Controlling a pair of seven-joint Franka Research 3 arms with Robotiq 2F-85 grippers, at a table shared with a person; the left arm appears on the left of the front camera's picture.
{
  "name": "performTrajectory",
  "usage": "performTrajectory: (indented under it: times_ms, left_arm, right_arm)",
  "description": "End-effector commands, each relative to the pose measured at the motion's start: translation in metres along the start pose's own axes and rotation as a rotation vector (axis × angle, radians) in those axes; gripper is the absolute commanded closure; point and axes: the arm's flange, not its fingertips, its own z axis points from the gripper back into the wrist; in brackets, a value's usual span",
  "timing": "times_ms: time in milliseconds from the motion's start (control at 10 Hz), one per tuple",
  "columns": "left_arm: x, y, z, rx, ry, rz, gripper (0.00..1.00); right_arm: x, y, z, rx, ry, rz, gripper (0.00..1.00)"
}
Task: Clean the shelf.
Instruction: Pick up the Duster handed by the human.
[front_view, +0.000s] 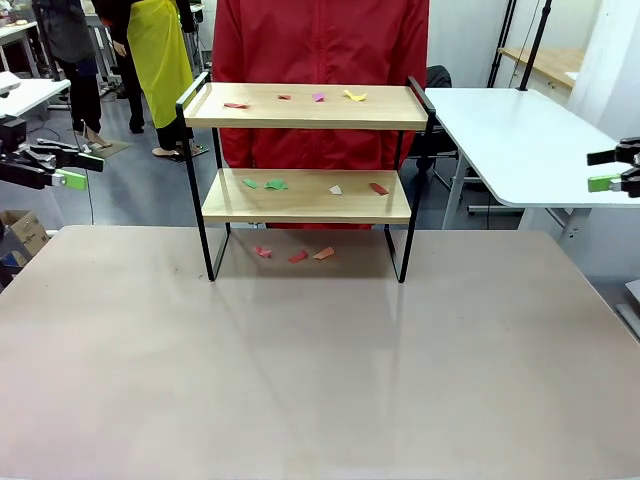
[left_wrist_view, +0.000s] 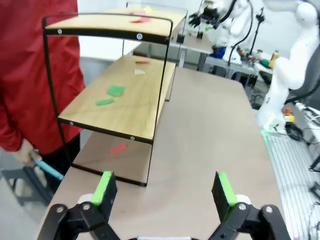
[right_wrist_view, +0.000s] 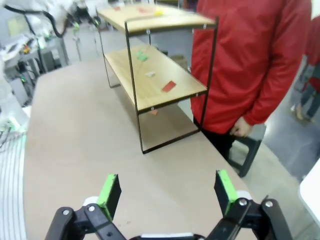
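Observation:
The shelf (front_view: 305, 196) stands at the far middle of the table, just in front of a person in a red jacket (front_view: 320, 40). Small paper scraps lie on its top board (front_view: 300, 112), among them a yellow one (front_view: 354, 96). More scraps lie on the lower board (front_view: 300, 205), including a green one (front_view: 276, 184), and on the table under it, an orange one (front_view: 323, 253). My left gripper (front_view: 80, 168) hangs open off the table's left side. My right gripper (front_view: 603, 169) hangs open off the right side. Both wrist views, left (left_wrist_view: 165, 192) and right (right_wrist_view: 166, 192), show nothing between the green pads.
The beige table (front_view: 320, 380) is bare in front of the shelf. A white table (front_view: 520, 140) stands at the back right. The person's hand (left_wrist_view: 25, 152) holds a light-blue stick-like thing (left_wrist_view: 47, 169) below table level. A dark stool (right_wrist_view: 250, 155) is beside the person.

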Motion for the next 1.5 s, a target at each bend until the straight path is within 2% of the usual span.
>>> performTrajectory:
  times_ms: [0,300,600,800,1400]
  left_arm:
    - [-0.014,0.024,0.016,-0.066,-0.107,-0.057,0.0]
    - [-0.036,0.047,0.029,-0.119,-0.237,-0.106,0.0]
    - [-0.056,0.074,0.033,-0.188,-0.281,-0.095,0.0]
    - [-0.064,0.085,0.037,-0.182,-0.327,-0.143,0.0]
    - [-0.066,0.087,0.04,-0.218,-0.377,-0.171,0.0]
  right_arm:
    - [-0.017,-0.024,0.003,0.023,-0.095,0.051,0.0]
    - [-0.039,-0.053,0.006,0.054,-0.167,0.024,0.0]
    - [-0.052,-0.076,0.011,0.058,-0.236,0.044,0.0]
    - [-0.06,-0.088,0.012,0.062,-0.245,0.045,0.0]
    - [-0.059,-0.091,0.016,0.058,-0.277,0.053,0.0]
